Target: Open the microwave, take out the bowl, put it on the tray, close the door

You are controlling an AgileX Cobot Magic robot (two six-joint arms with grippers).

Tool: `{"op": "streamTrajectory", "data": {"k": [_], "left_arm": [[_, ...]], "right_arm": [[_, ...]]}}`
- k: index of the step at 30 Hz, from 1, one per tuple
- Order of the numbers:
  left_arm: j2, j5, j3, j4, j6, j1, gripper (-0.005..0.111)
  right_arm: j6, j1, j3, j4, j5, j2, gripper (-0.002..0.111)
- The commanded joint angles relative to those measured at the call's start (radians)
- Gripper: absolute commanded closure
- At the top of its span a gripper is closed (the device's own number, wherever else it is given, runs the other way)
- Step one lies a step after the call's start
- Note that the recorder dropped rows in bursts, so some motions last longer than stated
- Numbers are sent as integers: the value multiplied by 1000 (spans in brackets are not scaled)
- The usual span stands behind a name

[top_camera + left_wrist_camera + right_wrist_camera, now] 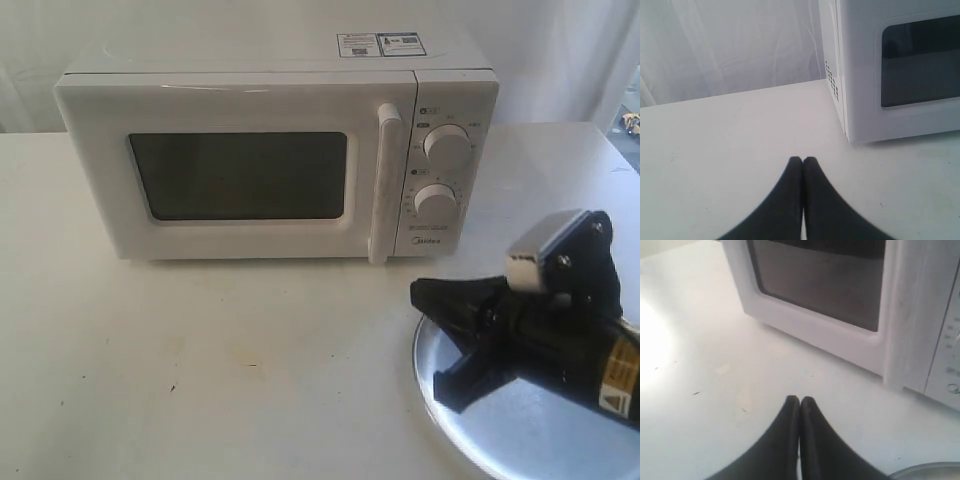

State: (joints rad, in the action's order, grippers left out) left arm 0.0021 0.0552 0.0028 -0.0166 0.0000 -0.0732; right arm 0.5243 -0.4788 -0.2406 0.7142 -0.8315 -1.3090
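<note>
Silver tray [520,440] beneath right claw [800,401], microwave [250,100] closed

Left claw [803,160]: both black fingers [782,205] are pressed together at the tips with no gap and nothing gripped. Right claw [800,400]: its fingers meet tip to tip in the same way and are empty. Right arm [570,335]: enters the exterior view from the right edge, wrist aimed left, with a silver bracket [545,248] on top.
</note>
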Motion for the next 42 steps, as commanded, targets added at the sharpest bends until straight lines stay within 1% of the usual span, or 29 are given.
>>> {"op": "streamTrajectory", "data": {"k": [1, 5, 12, 14, 15, 17, 19, 21, 27, 32, 34, 35, 37, 38, 40, 42], "left_arm": [[-2, 4, -3, 8, 0, 4, 107], [-2, 4, -3, 8, 0, 4, 107], [-2, 4, -3, 8, 0, 2, 107], [-2, 4, -3, 8, 0, 2, 107], [-2, 4, -3, 8, 0, 2, 107], [-2, 4, -3, 8, 0, 2, 107], [-2, 4, -3, 8, 0, 2, 107], [-2, 4, -3, 8, 0, 2, 107], [-2, 4, -3, 8, 0, 2, 107], [-2, 4, -3, 8, 0, 2, 107], [-2, 4, -3, 8, 0, 2, 107], [-2, 4, -3, 8, 0, 2, 107], [-2, 4, -3, 8, 0, 2, 107], [-2, 4, -3, 8, 0, 2, 107], [-2, 4, -3, 8, 0, 2, 107], [-2, 4, -3, 8, 0, 2, 107]], "right_arm": [[-76, 2, 63, -40, -140, 4, 108], [-76, 2, 45, -40, -188, 4, 108], [-78, 0, 12, -35, -167, -27, 108], [-101, 0, 12, -35, -178, -32, 108], [-142, 0, 10, -51, -186, -33, 108], [-234, 0, 10, -155, -184, -33, 108], [-348, 0, 8, -332, -151, -33, 108], [-460, 0, -8, -460, -107, -36, 108], [-487, 2, -115, -469, -24, -110, 108], [-483, 6, -161, -427, -25, -173, 108], [-455, 34, -158, -403, -41, -185, 108], [-426, 60, -154, -361, -64, -188, 108], [-320, 132, -152, -216, -121, -190, 108], [-250, 174, -157, -103, -171, -189, 108], [-135, 257, -162, 53, -285, -199, 108], [-89, 321, -181, 185, -335, -215, 108]]}}
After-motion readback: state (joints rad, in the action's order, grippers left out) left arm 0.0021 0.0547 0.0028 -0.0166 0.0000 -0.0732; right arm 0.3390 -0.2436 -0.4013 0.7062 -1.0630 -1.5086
